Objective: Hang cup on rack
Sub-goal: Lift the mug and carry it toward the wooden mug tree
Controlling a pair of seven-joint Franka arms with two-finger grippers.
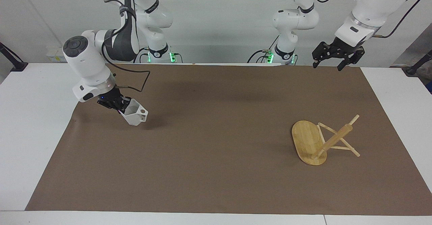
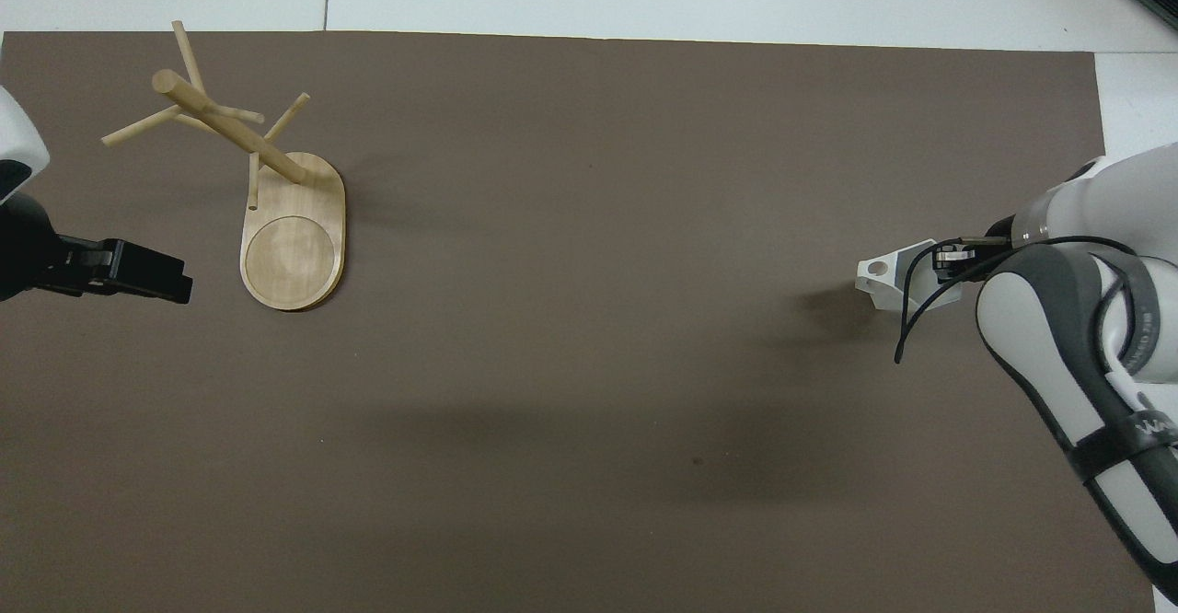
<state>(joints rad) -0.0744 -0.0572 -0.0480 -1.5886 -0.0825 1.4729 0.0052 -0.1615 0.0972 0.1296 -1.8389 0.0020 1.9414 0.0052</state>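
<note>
The right gripper (image 1: 122,107) is closed on the rim of the cup (image 1: 135,115), one finger inside the mouth and one outside, and holds it tilted in the air over the brown mat (image 1: 216,133) at the right arm's end of the table; a shadow lies on the mat under it. The cup is white and matte, with flat angular facets, a polygonal rim and a blocky handle pierced by a round hole, the handle pointing toward the middle of the table.

The left gripper (image 1: 332,64) waits, raised over the mat at the left arm's end, its black fingers spread wide apart and holding nothing.

The rack (image 1: 319,142) stands on the mat at the left arm's end, well apart from the cup. It is pale bamboo with a visible grain: a flat oval base with a round recess, one thick round post and thin pegs sticking out.
</note>
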